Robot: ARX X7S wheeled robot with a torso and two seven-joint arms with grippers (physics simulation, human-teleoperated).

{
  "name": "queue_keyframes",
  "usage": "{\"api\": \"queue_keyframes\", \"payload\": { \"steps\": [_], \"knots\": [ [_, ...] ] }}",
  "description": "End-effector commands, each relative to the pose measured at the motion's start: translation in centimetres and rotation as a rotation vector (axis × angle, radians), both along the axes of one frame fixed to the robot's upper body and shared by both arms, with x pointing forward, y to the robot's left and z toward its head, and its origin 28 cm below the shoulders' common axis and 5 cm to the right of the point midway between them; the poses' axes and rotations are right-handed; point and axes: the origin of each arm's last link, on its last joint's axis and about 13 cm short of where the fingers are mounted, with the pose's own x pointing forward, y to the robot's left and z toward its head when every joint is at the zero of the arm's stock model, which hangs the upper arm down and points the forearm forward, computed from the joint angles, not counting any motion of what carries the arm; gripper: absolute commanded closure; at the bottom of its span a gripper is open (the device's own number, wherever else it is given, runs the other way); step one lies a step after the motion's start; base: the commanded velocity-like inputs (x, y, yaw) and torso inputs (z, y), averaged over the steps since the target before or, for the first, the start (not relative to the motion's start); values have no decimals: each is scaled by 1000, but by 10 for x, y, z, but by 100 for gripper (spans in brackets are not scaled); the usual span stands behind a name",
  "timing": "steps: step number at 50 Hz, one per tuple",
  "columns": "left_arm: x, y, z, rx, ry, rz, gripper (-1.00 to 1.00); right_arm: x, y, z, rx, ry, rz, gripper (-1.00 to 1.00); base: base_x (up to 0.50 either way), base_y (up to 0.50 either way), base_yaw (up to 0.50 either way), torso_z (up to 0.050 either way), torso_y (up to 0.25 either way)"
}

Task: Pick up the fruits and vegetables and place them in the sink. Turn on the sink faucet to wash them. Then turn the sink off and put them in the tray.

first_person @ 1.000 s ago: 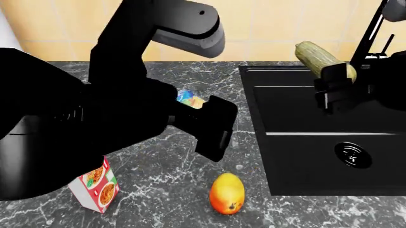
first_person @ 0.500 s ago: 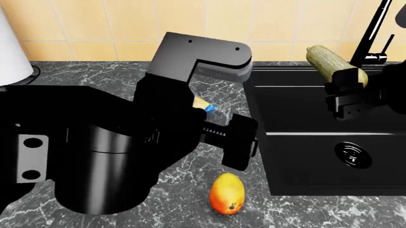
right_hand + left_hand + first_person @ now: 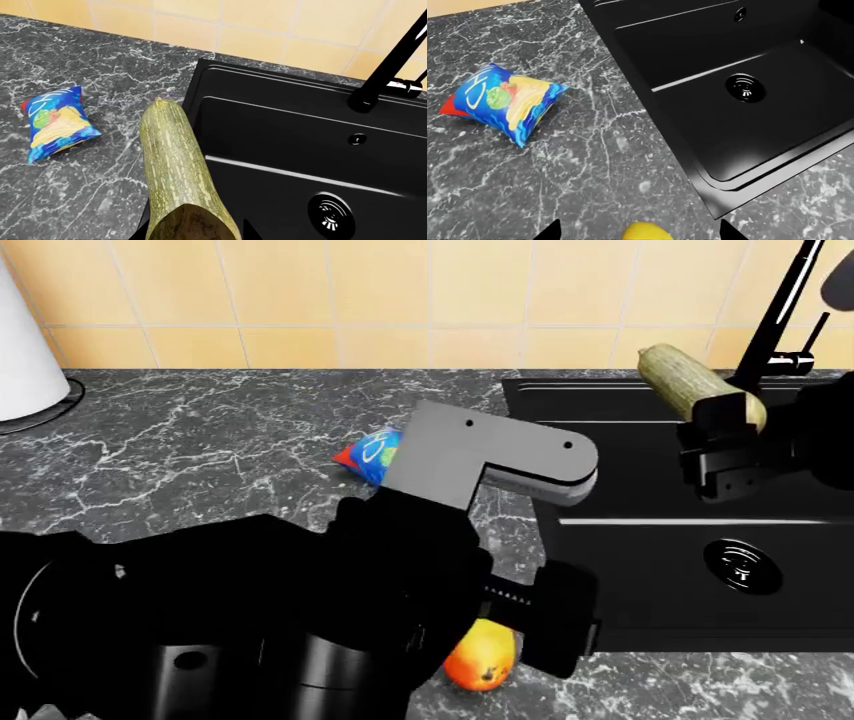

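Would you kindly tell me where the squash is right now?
The squash is held in the right gripper above the sink, beside the faucet at the head view's right.

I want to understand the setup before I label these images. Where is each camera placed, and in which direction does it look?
Head view: from the robot's head, forward and down at the marbled counter; the left arm fills the foreground, the right gripper holds the long green squash.
Left wrist view: on the left arm, looking down at the counter; only fingertips show.
Right wrist view: on the right arm, looking along the squash.
All share the matte black sink and the blue snack bag.
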Motion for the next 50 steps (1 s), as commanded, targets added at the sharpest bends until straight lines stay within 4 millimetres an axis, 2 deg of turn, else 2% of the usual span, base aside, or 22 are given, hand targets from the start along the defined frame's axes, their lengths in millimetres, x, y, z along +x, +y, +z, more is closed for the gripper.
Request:
{"api": "queue_keyframes", "payload": {
  "steps": [1,17,31,50],
  "knots": [
    [-1,-8,-8,-2,21,-13,-100,-2,-3,7,-2,-52,-20,100,0,0,0,0,0],
    [-3,-15,-26,12,67,-21,-100,-3,-4,5,-1,-50,-24,100,0,0,0,1,1],
    [7,-19,-41,18,122,-13,-100,-1,-6,2,0,-42,-27,100,0,0,0,1,1],
    [6,-22,-63,47,181,-18,-100,-2,-6,4,0,-45,-32,100,0,0,0,1,1]
  ]
}}
